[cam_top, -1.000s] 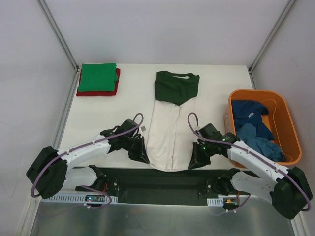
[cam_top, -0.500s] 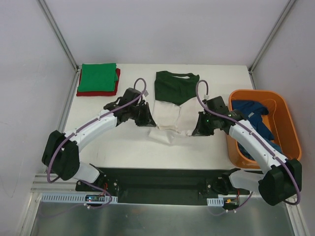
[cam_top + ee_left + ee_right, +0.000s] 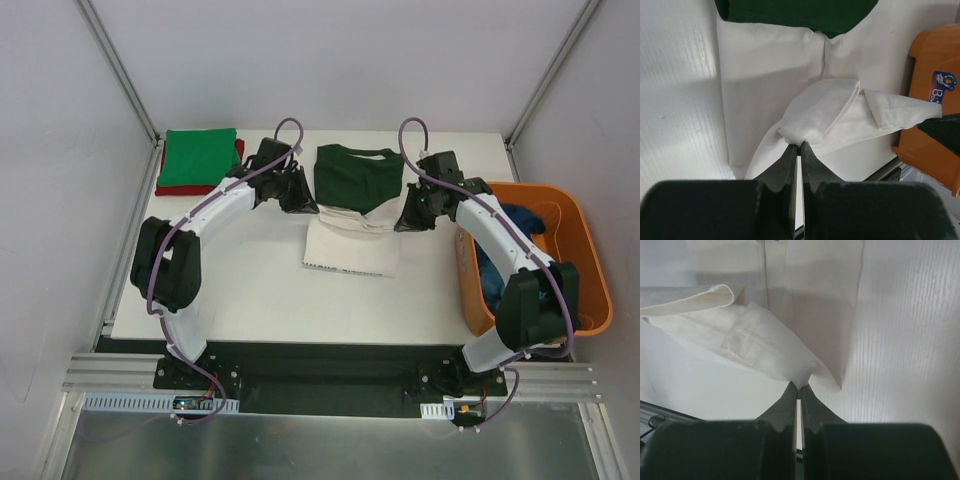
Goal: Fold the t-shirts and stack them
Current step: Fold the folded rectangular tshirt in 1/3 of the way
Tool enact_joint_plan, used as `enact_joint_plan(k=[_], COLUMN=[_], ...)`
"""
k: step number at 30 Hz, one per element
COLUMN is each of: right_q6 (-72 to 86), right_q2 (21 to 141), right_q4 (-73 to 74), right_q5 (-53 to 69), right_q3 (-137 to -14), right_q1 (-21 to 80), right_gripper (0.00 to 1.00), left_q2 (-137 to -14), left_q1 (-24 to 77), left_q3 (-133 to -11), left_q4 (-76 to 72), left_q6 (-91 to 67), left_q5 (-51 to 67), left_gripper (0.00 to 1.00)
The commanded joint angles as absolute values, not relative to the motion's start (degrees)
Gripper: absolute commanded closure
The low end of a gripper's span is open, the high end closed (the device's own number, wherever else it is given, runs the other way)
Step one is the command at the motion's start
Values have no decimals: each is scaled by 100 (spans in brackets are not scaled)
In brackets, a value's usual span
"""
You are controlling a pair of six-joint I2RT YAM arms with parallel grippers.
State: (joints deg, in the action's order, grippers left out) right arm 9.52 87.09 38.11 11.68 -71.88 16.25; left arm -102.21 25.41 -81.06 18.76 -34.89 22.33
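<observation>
The white t-shirt (image 3: 350, 245) with dark green sleeves and collar (image 3: 360, 175) lies mid-table, its lower half folded up over itself. My left gripper (image 3: 303, 205) is shut on the shirt's white hem corner (image 3: 800, 135). My right gripper (image 3: 405, 222) is shut on the other hem corner (image 3: 802, 377). Both hold the hem raised just below the green part. A folded bright green t-shirt (image 3: 198, 157) lies on a red one (image 3: 238, 168) at the back left. Blue t-shirts (image 3: 510, 225) lie in the orange tub (image 3: 585, 250).
The orange tub also shows in the left wrist view (image 3: 935, 100) at the right. Metal frame posts stand at the back corners. The table's front edge (image 3: 300, 340) runs behind a black base rail.
Both grippers have carried the white hem from the table's near edge up toward the green collar end, doubling the shirt's lower half over itself.
</observation>
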Motion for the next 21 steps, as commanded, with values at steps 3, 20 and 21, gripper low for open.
enact_joint_plan(k=[3, 20, 21], right_q6=[703, 685, 686], right_q2=[9254, 10766, 10819], right_q4=[3604, 3480, 3480], right_q5=[1354, 1626, 1609], right_q3=[-7857, -8789, -8859], right_q1=[1398, 1037, 1028], right_gripper=[99, 99, 99], left_q2=[-10748, -12277, -12339], left_q1=[2347, 2013, 2004], left_q3=[-8806, -10037, -10124], left_q4=[1872, 1872, 1872], left_q6=[-3120, -2576, -2567], left_q5=[2408, 2891, 2944], left_gripper=[100, 100, 100])
